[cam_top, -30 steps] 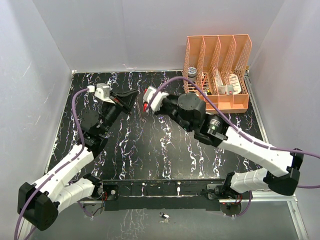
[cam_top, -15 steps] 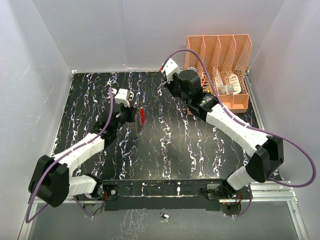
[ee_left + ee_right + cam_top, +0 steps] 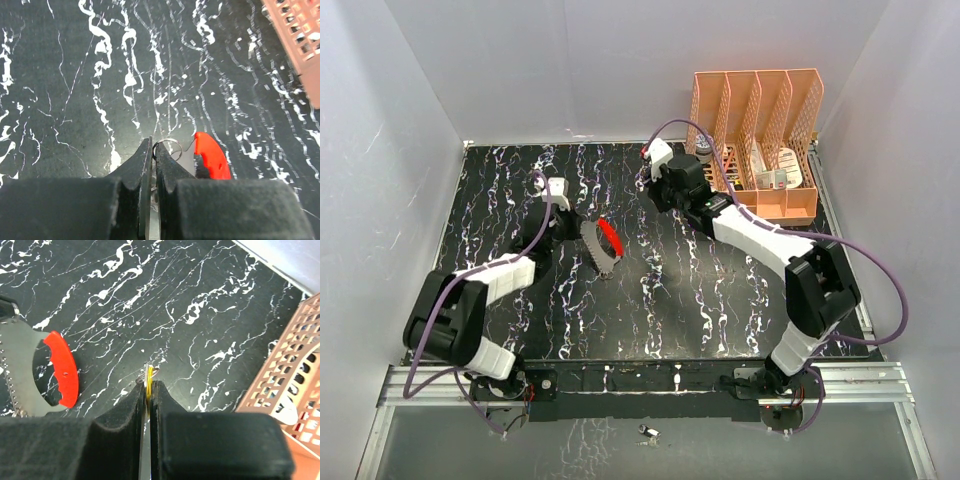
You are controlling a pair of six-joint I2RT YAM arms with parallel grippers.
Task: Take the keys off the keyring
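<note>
My left gripper (image 3: pixel 152 145) is shut on the keyring (image 3: pixel 169 146), a thin wire loop pinched at its fingertips. The red key (image 3: pixel 212 160) hangs from the loop just to the right. From above, the left gripper (image 3: pixel 575 228) sits left of centre over the black marbled table (image 3: pixel 670 290), with the red key and its pale ridged curved blade beside it. My right gripper (image 3: pixel 150 382) is shut on the yellow key (image 3: pixel 149 374), which has a small wire loop around it. The right gripper (image 3: pixel 652 180) hovers farther back, apart from the left.
An orange slotted file organiser (image 3: pixel 755 140) holding a few items stands at the back right, close to the right arm, and shows again as the organiser (image 3: pixel 295 385). White walls enclose three sides. A small metal object (image 3: pixel 647 432) lies below the table's front rail.
The two grippers were close together a second ago. The right one has pulled back toward the organiser with the yellow key; the left has shifted slightly left and nearer with the ring and red key.
</note>
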